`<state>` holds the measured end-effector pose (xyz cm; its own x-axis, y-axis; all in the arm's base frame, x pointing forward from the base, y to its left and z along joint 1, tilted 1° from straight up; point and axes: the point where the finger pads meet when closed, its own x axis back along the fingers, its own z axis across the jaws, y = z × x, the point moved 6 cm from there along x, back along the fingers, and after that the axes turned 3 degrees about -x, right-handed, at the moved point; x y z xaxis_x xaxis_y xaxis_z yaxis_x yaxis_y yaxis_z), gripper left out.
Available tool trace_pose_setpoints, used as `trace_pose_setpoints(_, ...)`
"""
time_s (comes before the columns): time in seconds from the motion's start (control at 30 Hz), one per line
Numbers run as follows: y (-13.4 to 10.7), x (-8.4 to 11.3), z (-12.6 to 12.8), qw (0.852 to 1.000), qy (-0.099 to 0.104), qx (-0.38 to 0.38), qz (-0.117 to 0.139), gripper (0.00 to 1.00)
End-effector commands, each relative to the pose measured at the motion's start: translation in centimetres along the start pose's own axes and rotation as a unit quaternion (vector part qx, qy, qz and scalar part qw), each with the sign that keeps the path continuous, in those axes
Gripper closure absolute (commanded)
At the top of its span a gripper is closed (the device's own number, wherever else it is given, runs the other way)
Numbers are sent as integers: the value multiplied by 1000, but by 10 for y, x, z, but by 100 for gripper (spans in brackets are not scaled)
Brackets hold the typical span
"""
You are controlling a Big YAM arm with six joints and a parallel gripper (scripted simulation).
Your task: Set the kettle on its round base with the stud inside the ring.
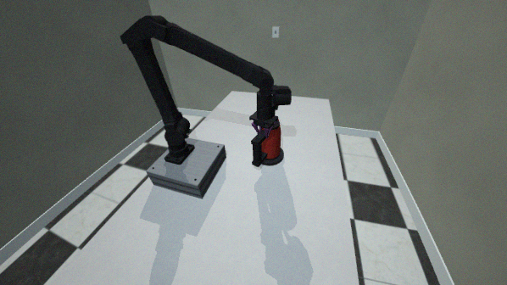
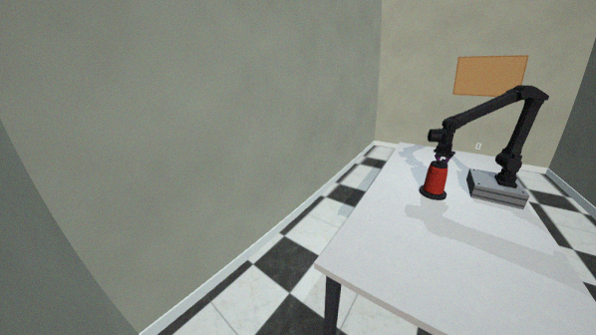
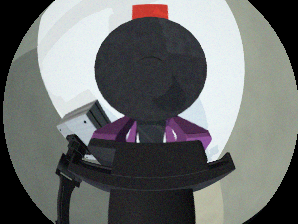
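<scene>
The red kettle (image 1: 272,142) (image 2: 436,178) looks upright over its dark round base (image 1: 280,159) (image 2: 434,196). Its lower end meets the disk with no gap I can see. The stud and the ring are hidden, so their fit cannot be told. In the wrist view the black lid (image 3: 150,65) fills the middle and the red spout (image 3: 150,11) points away. My gripper (image 1: 261,131) (image 2: 443,160) (image 3: 151,134) points down with its purple fingers on both sides of the kettle's black handle (image 1: 257,152), shut on it. The base is hidden below the lid in the wrist view.
The arm's grey mounting block (image 1: 191,163) (image 2: 498,188) (image 3: 82,122) stands on the white table (image 1: 305,188) (image 2: 399,241), beside the kettle on the handle's side. The table's long far edge lies beyond the kettle from the block.
</scene>
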<state>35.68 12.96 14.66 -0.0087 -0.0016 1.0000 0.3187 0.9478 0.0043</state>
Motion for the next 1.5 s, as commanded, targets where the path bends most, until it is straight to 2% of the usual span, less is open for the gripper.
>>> trace_pose_setpoints(0.0,6,12,-6,1000,-16,1,-17,100)
trace_pose_setpoints(0.17,6,12,-6,1000,-16,1,-17,100)
trace_pose_setpoints(0.2,6,12,-6,1000,-16,1,-17,26)
trace_pose_setpoints(1.47,6,10,-5,1000,-13,1,-13,26)
